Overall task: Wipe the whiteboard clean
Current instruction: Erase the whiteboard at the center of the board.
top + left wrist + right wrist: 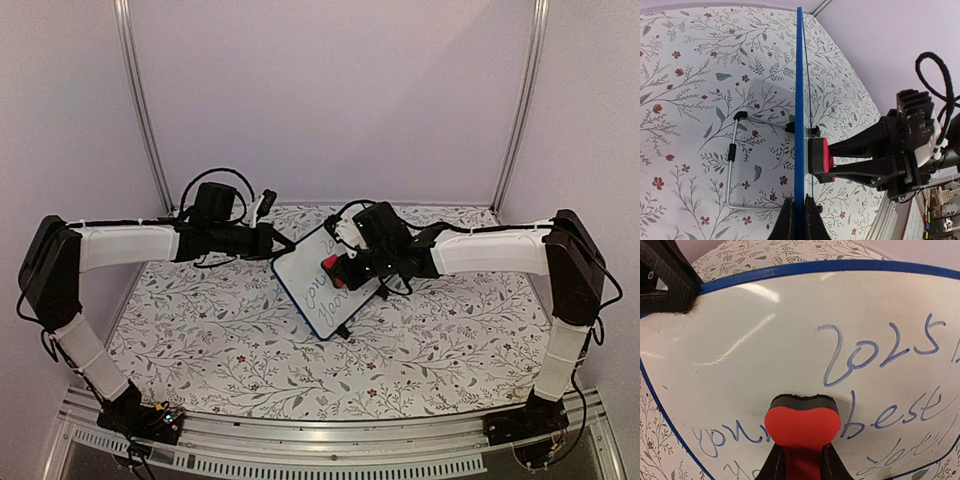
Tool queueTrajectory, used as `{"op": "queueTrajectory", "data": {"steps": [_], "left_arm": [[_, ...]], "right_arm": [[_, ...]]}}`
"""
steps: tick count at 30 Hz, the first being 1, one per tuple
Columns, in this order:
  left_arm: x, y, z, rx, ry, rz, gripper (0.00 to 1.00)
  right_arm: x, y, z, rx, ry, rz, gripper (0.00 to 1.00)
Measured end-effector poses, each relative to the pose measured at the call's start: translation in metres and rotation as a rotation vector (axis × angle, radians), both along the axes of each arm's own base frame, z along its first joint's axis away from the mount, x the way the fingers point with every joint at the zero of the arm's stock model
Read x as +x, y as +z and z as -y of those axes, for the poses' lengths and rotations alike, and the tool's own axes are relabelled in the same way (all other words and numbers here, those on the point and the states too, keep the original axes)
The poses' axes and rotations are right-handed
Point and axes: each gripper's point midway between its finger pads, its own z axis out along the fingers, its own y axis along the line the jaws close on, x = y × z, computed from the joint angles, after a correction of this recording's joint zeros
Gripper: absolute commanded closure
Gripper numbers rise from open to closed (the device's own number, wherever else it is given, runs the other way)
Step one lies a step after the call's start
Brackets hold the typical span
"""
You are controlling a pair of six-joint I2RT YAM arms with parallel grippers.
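The whiteboard (308, 288) stands tilted at the middle of the table, blue-framed and covered in blue handwriting (875, 352). My left gripper (277, 245) is shut on its upper left edge; the left wrist view shows the board edge-on (799, 90) between the fingertips (799, 217). My right gripper (340, 266) is shut on a red eraser with a dark felt face (802, 422), which presses flat against the board's writing side (819, 159). Above and left of the eraser the surface looks wiped.
A bent wire stand (731, 155) sits behind the board on the floral tablecloth (220, 340). Pale walls and two metal posts (140, 100) close off the back. A metal rail (330, 455) runs along the near edge.
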Motion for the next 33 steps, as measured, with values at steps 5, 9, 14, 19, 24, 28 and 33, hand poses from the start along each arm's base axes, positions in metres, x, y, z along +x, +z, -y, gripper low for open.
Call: {"op": "queueTrajectory", "data": {"steps": [5,9,14,19,24,28,33], "left_arm": [[0.0,0.0,0.0,-0.001,0.0,0.0,1.0],[0.0,0.0,0.0,-0.001,-0.001,0.001,1.0],[0.0,0.0,0.0,-0.002,-0.001,0.001,1.0],[0.0,0.0,0.0,-0.002,0.0,0.001,1.0],[0.0,0.0,0.0,0.001,0.003,0.0,1.0],[0.001,-0.001,-0.001,0.005,0.008,0.0,1.0],[0.0,0.0,0.0,0.001,0.003,-0.001,1.0]], "right_arm": [[0.0,0.002,-0.001,0.0,0.0,0.0,0.94],[0.005,0.009,-0.003,-0.014,-0.005,-0.006,0.94],[0.025,0.032,-0.014,0.006,-0.018,0.027,0.94],[0.038,0.046,-0.022,0.022,-0.019,0.058,0.95],[0.038,0.041,-0.022,0.022,-0.017,0.061,0.95],[0.031,0.028,-0.014,0.017,-0.019,0.053,0.95],[0.015,0.007,0.003,-0.014,-0.024,0.018,0.95]]}}
